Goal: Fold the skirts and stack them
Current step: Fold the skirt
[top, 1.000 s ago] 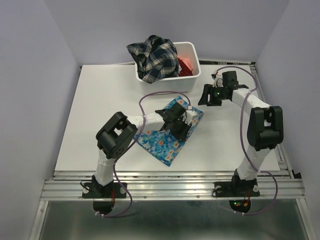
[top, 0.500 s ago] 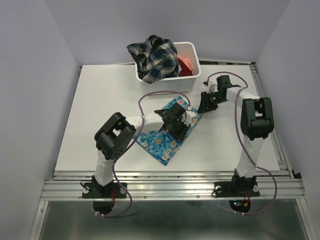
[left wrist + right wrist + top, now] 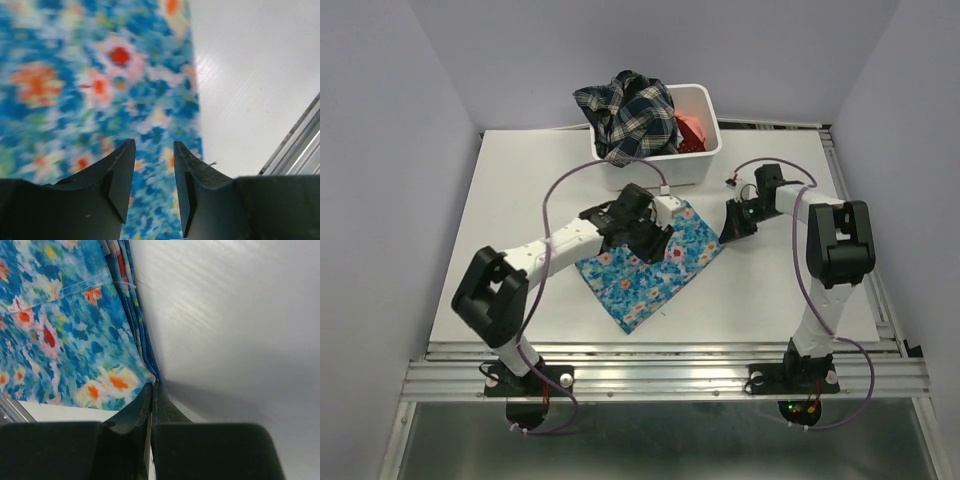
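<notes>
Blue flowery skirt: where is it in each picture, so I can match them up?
Top view: the blue flowery skirt lies in the middle of the picture.
Left wrist view: it fills the left and middle.
Right wrist view: it fills the left side.
Shared landmark: the white table, bare beside the skirt's edge, on the right in both wrist views.

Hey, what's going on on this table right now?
Two robot arms are working on a blue floral skirt that lies partly folded on the white table. The right gripper is shut at the skirt's layered right corner and appears to pinch it. The left gripper hangs over the cloth with its jaws apart, holding nothing. A dark plaid skirt and a coral-red one wait in the white bin at the back.
</notes>
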Motion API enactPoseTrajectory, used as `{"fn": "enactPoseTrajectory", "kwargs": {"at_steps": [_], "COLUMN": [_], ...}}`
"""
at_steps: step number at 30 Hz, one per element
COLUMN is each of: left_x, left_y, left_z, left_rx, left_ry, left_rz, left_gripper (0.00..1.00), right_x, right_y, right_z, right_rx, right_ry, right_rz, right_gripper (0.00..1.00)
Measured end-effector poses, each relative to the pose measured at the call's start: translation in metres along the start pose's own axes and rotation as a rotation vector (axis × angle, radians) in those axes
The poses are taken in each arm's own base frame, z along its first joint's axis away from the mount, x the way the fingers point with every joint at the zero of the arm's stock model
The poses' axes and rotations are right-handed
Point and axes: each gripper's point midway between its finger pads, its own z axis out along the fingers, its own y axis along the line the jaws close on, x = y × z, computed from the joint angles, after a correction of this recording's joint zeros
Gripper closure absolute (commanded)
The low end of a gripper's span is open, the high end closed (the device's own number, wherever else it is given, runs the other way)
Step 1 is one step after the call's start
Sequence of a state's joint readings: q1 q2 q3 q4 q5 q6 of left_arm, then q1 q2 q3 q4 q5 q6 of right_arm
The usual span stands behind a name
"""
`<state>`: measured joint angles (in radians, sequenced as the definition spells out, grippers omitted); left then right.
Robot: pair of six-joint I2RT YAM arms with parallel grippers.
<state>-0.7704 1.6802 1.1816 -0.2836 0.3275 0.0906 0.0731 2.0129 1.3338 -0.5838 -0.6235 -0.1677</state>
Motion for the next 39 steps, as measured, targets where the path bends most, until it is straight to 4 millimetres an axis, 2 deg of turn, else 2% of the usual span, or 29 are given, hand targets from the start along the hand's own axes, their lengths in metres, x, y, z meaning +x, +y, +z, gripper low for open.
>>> {"fn": "enactPoseTrajectory", "kwargs": {"at_steps": [4,6,8,11,16,18,22,23,24,27,29,30,32,34,37,38,39], "left_x": [-0.015,-0.013,-0.005,0.010,0.024,0.033,0.055,0.062,0.068,0.088,0.076,0.074,0.067,0.062,0.057,0.055,0.052], "left_y": [0.046,0.068,0.076,0.074,0.075,0.077,0.082,0.084,0.085,0.090,0.096,0.098,0.100,0.101,0.101,0.100,0.100], "left_z": [-0.055,-0.075,-0.081,-0.078,-0.068,-0.057,-0.033,-0.026,-0.020,0.002,0.007,0.010,0.015,0.019,0.024,0.025,0.027], "left_rx": [-0.112,-0.172,-0.196,-0.185,-0.174,-0.165,-0.145,-0.141,-0.136,-0.118,-0.124,-0.123,-0.122,-0.128,-0.141,-0.143,-0.148], "left_ry": [-0.110,-0.132,-0.117,-0.066,-0.010,0.027,0.113,0.135,0.157,0.230,0.209,0.209,0.200,0.190,0.188,0.186,0.185], "left_rz": [-0.017,-0.006,0.027,0.088,0.083,0.057,0.004,-0.009,-0.018,-0.041,-0.025,-0.015,0.023,0.078,0.181,0.217,0.275], "left_gripper": [0.52,0.52,0.52,0.52,0.55,0.55,0.58,0.59,0.60,0.64,0.64,0.64,0.64,0.64,0.63,0.63,0.63], "right_x": [0.021,0.020,0.018,0.016,0.023,0.033,0.068,0.075,0.082,0.100,0.111,0.115,0.104,0.072,-0.005,-0.020,-0.045], "right_y": [-0.002,-0.006,-0.008,-0.010,-0.010,-0.008,0.007,0.012,0.018,0.034,0.043,0.048,0.049,0.043,0.028,0.025,0.022], "right_z": [-0.008,-0.009,-0.010,-0.011,-0.015,-0.018,-0.029,-0.031,-0.033,-0.038,-0.041,-0.047,-0.058,-0.075,-0.109,-0.116,-0.124], "right_rx": [0.047,0.069,0.090,0.111,0.127,0.135,0.131,0.126,0.120,0.078,0.046,0.035,0.033,0.053,0.108,0.119,0.125], "right_ry": [0.030,0.029,0.030,0.029,0.032,0.041,0.100,0.118,0.135,0.202,0.249,0.274,0.270,0.197,0.006,-0.027,-0.081], "right_rz": [-0.021,-0.031,-0.035,-0.037,-0.038,-0.035,-0.010,-0.009,-0.010,-0.004,0.009,0.016,0.013,-0.011,-0.104,-0.124,-0.161], "right_gripper": [0.99,0.99,0.99,0.99,0.99,0.99,0.99,0.93,0.83,0.45,0.36,0.35,0.34,0.34,0.34,0.34,0.34]}}
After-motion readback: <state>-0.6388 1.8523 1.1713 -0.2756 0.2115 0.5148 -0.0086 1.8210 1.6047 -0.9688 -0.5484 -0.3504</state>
